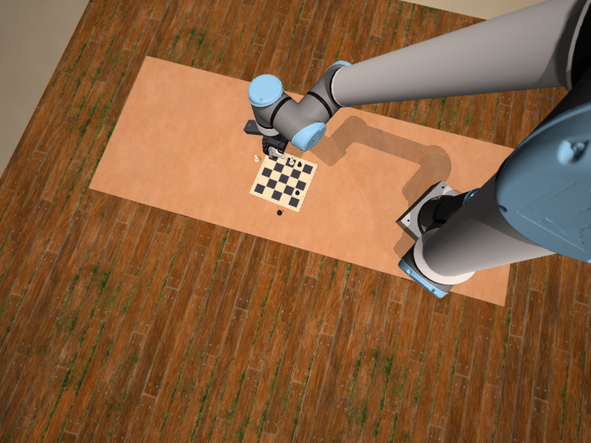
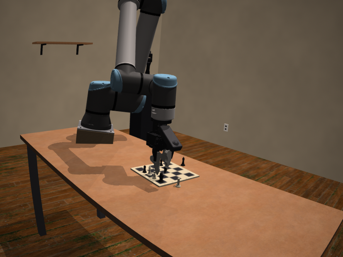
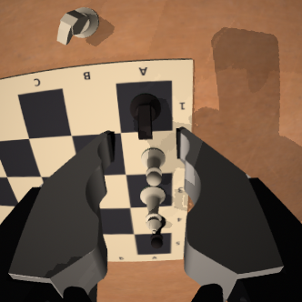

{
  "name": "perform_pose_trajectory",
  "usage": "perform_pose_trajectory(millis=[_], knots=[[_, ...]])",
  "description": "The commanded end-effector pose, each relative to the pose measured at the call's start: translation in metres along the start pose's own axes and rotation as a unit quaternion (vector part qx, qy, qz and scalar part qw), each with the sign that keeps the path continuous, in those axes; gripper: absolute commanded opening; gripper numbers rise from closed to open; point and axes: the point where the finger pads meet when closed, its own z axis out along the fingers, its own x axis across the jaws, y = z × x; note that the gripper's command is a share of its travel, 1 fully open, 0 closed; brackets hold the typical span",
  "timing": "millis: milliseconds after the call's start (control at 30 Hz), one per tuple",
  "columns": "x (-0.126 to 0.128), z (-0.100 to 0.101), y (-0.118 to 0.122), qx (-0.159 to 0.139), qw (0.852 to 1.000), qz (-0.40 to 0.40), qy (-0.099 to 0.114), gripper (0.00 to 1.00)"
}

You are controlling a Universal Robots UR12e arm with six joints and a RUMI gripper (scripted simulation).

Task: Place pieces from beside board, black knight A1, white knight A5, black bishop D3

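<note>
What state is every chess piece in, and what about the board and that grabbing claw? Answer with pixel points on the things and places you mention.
Claw (image 1: pixel 275 153) (image 2: pixel 161 171) (image 3: pixel 145 141): open
Black knight (image 2: pixel 161 177) (image 3: pixel 145 106): upright, on A1
White knight (image 1: pixel 256 158) (image 2: pixel 178 182) (image 3: pixel 81 23): upright, off board
Black bishop (image 1: pixel 279 212) (image 2: pixel 183 161): upright, off board
White pieces (image 1: pixel 291 161) (image 2: pixel 150 171) (image 3: pixel 153 197): upright
Other black pieces (image 1: pixel 297 192) (image 2: pixel 144 169) (image 3: pixel 156 242): upright
Board (image 1: pixel 283 178) (image 2: pixel 182 170) (image 3: pixel 47 156): flat

Wall shelf (image 2: pixel 62 43) on two black brackets. White outlet (image 2: pixel 226 127) on right-hand wall. Plank floor (image 1: pixel 190 333) (image 2: pixel 221 166), green patches between boards.
</note>
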Motion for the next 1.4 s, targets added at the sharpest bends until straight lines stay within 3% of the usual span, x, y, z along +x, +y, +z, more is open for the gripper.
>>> perform_pose_trajectory(millis=[0,300,600,633,1367], knots=[[0.000,-0.018,-0.001,0.001,1.000,0.000,0.000,0.22],[0.000,-0.062,-0.001,0.001,1.000,0.000,0.000,0.22],[0.000,-0.070,-0.001,0.001,1.000,0.000,0.000,0.22],[0.000,-0.070,-0.001,0.001,1.000,0.000,0.000,1.00],[0.000,-0.070,-0.001,0.001,1.000,0.000,0.000,1.00]])
